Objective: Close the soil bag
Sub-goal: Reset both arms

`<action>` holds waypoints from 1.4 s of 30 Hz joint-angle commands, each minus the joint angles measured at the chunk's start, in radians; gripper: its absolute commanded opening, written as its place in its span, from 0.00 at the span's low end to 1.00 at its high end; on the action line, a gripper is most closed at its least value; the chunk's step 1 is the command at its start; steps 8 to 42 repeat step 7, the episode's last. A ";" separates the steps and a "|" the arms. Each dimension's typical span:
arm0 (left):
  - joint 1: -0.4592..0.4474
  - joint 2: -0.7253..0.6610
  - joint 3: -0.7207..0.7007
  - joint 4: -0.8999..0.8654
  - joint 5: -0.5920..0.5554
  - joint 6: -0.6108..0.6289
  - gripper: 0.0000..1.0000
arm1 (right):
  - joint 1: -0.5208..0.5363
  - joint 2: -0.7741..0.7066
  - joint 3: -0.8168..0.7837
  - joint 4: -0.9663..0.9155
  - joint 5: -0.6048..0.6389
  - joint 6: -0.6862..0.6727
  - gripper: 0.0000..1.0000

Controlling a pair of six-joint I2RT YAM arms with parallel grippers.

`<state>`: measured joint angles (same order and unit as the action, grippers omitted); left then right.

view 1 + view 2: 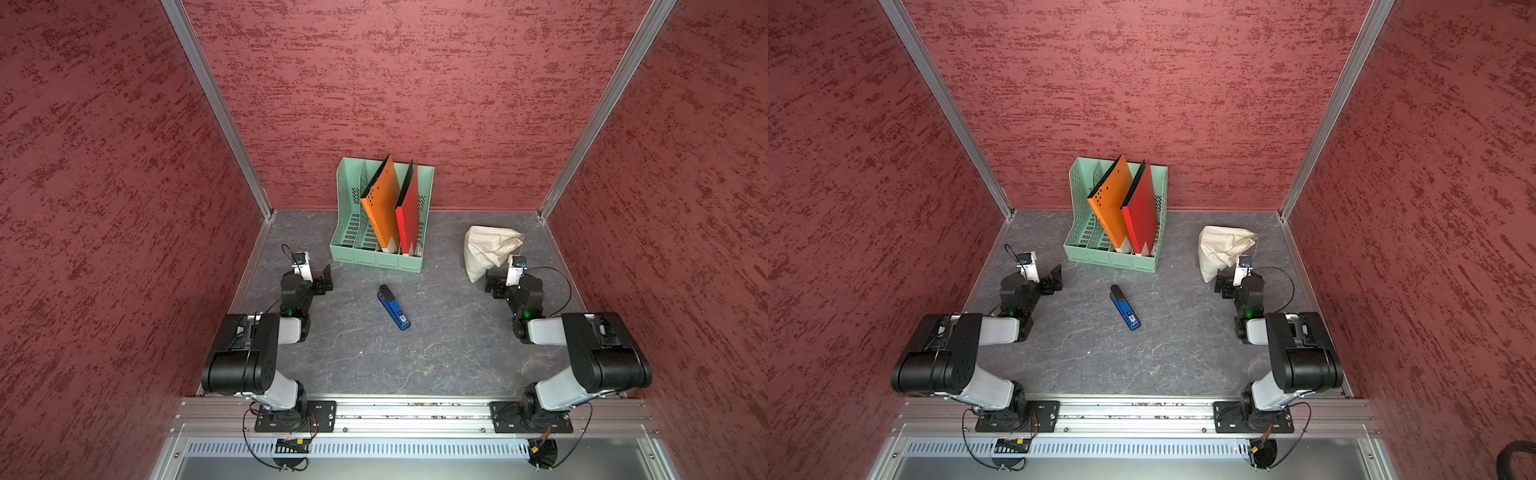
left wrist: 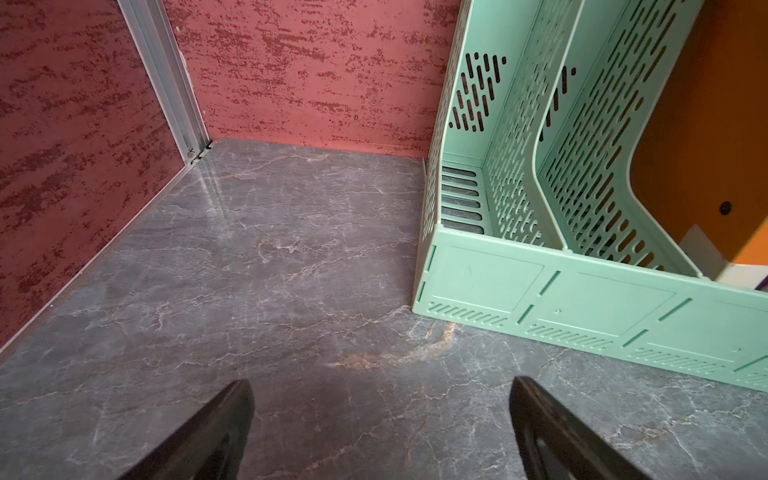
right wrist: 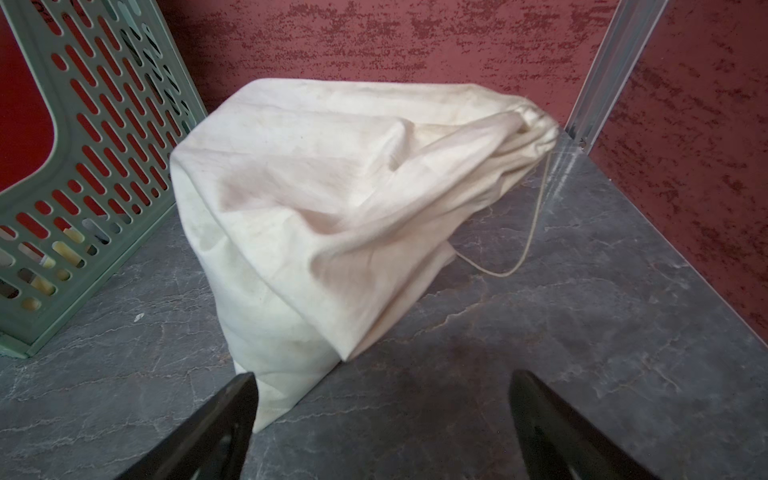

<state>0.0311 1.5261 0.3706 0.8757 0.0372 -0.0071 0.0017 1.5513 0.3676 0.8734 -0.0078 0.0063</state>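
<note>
Right fingers (image 3: 208, 436) spread, empty, beside the bag (image 3: 332, 199); left fingers (image 2: 208, 436) likewise spread. Approach seems in hand; next, pinch the drawstring (image 3: 536, 216).

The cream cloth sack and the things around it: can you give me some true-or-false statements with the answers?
1. The soil bag lies on the table beside the green file rack. True.
2. The right gripper is clamped on the bag. False: its jaws stand open, gripping nothing.
3. The blue stapler lies on the table, apart from the bag. True.
4. The rack holds three folders. False: two, an orange folder and a red folder.
5. The left gripper holds the stapler. False: it is open and empty.
</note>
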 commanded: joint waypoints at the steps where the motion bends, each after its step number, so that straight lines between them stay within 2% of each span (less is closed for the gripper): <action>1: -0.004 -0.001 0.008 0.016 -0.013 0.015 1.00 | -0.002 -0.005 0.019 0.035 -0.011 -0.011 0.99; 42: -0.001 -0.001 0.008 0.017 -0.011 0.015 1.00 | -0.003 -0.005 0.018 0.038 -0.012 -0.010 0.98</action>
